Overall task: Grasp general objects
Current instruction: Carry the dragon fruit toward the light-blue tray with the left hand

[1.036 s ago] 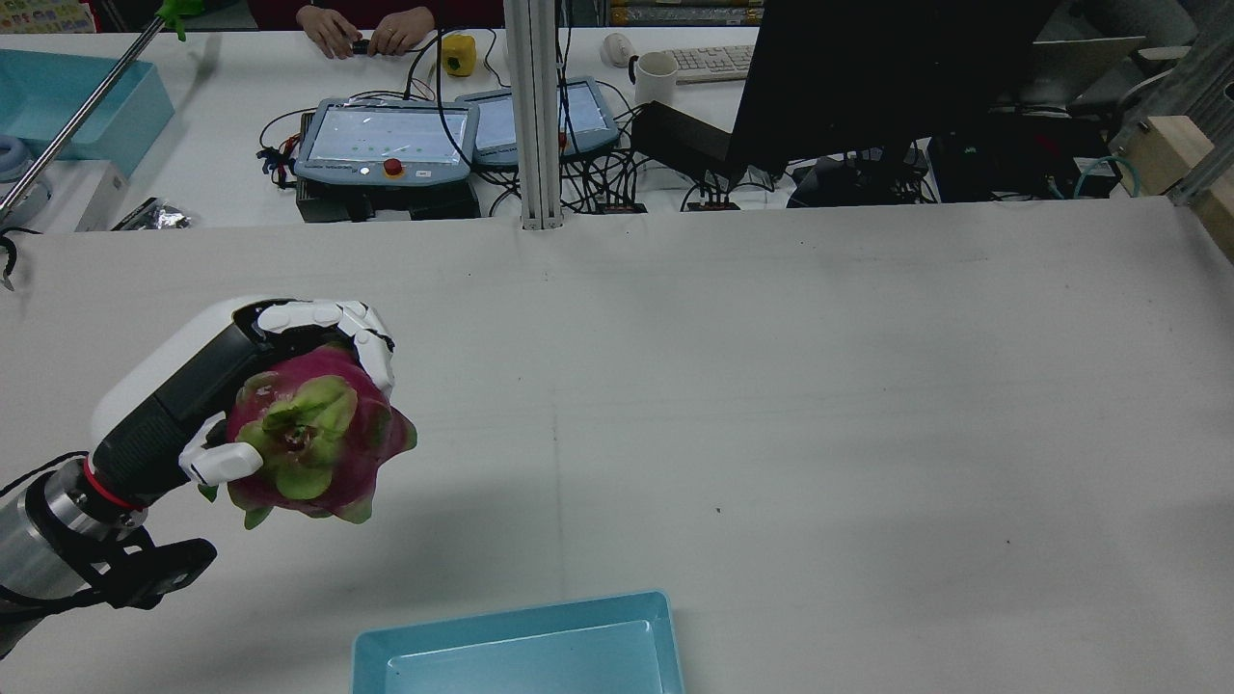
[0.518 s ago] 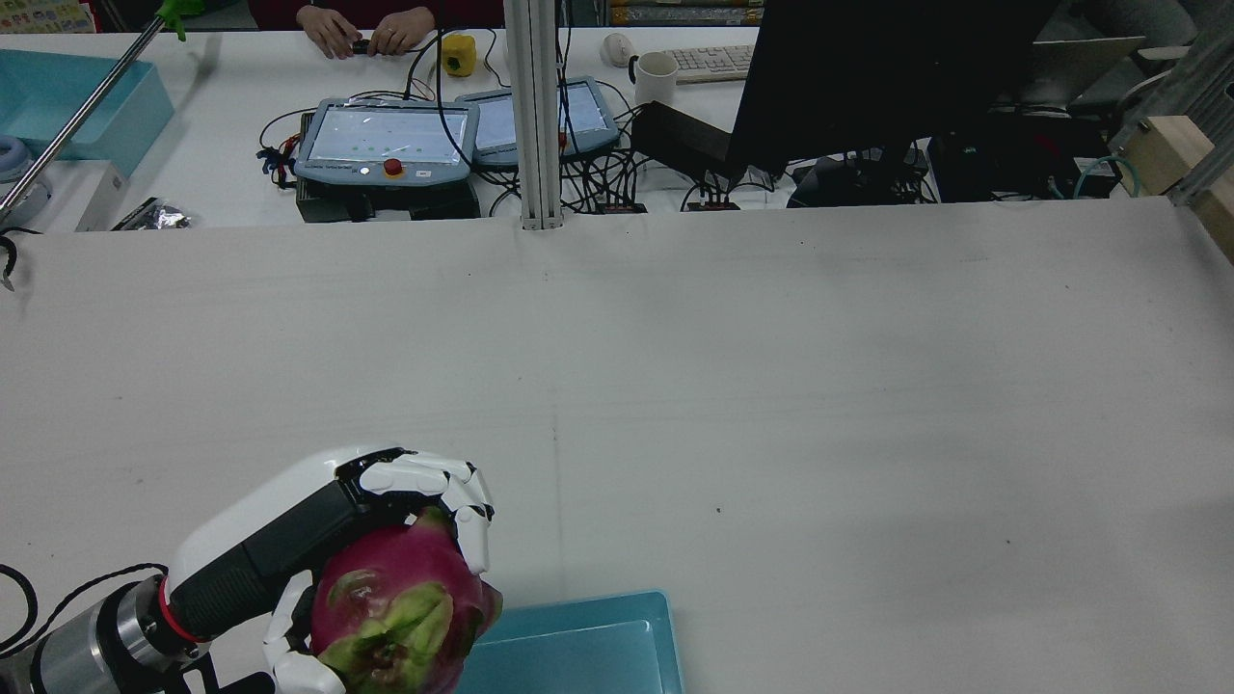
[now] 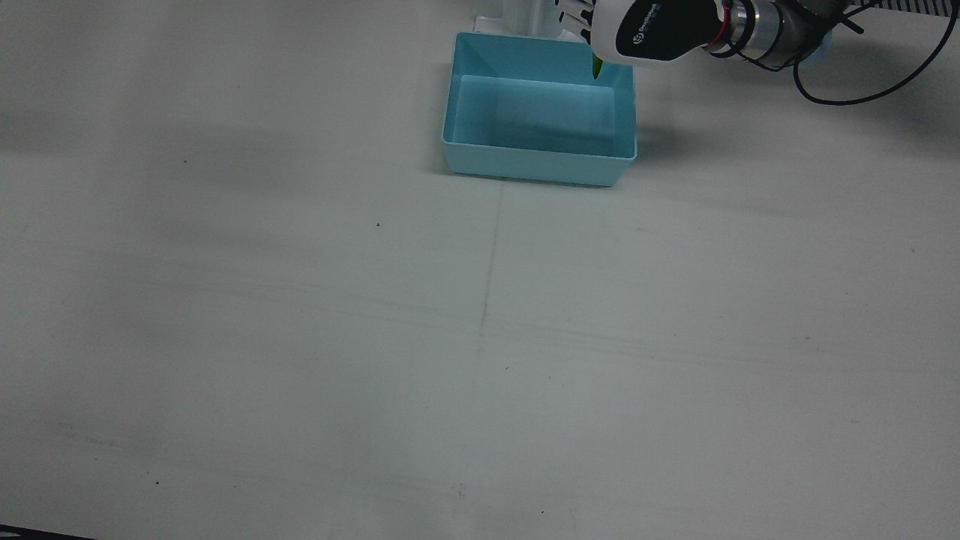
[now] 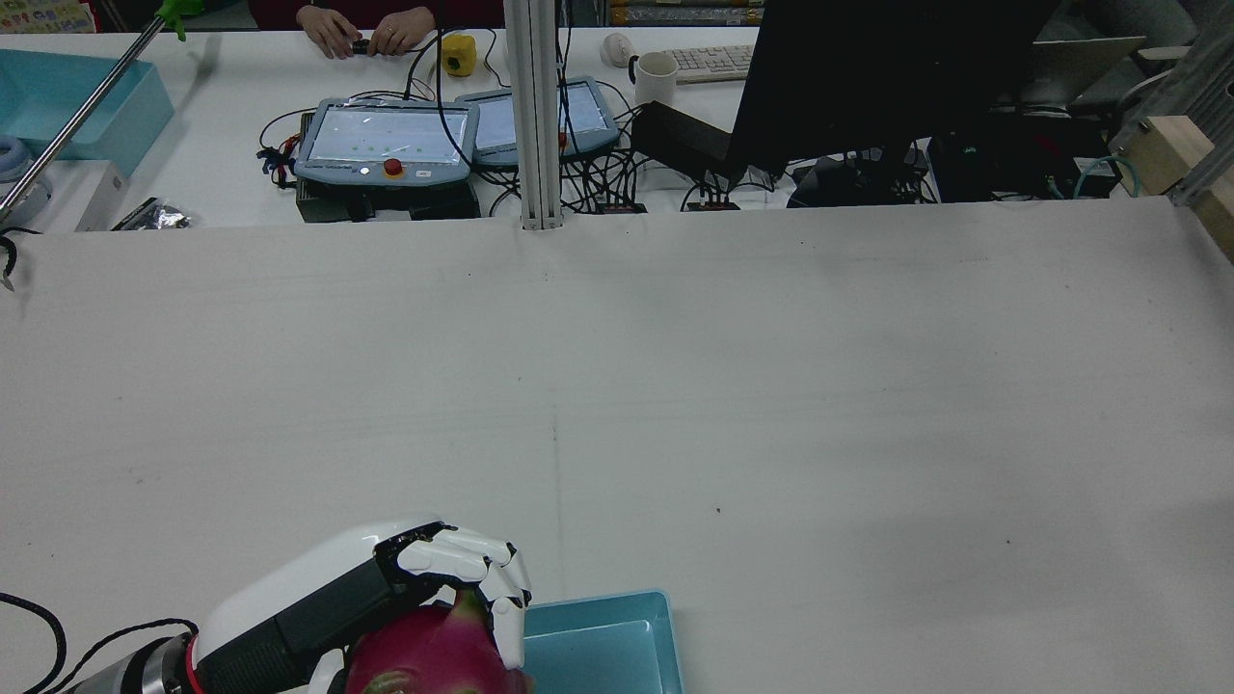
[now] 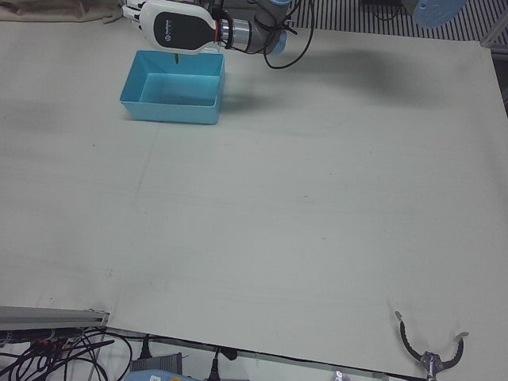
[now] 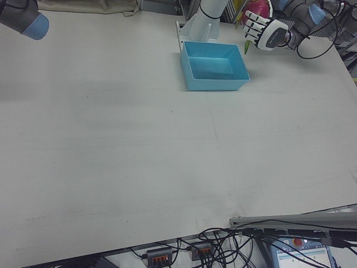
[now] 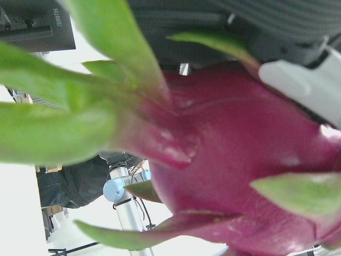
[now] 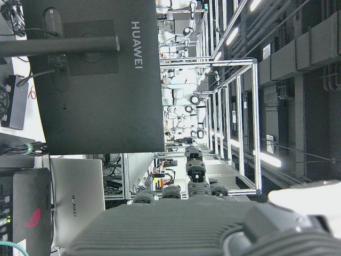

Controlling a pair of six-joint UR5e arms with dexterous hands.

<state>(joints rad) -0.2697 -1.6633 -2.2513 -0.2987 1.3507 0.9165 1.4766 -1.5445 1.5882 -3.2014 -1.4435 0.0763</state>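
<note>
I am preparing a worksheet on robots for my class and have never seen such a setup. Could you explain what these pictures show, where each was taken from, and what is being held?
This is a station with two robot arms, each ending in a many-fingered white and black mechanical hand. Several cameras record the same moment: one high behind the robot, three from the far side of the wide white table, and one mounted on each hand.

The left hand is closed around a magenta dragon fruit with green leafy scales, holding it at the edge of an empty light-blue rectangular plastic bin, the only other thing on the table. The left hand's own camera is filled by the fruit.

The right hand's fingers are seen only by its own camera, which looks out at a black monitor.
</note>
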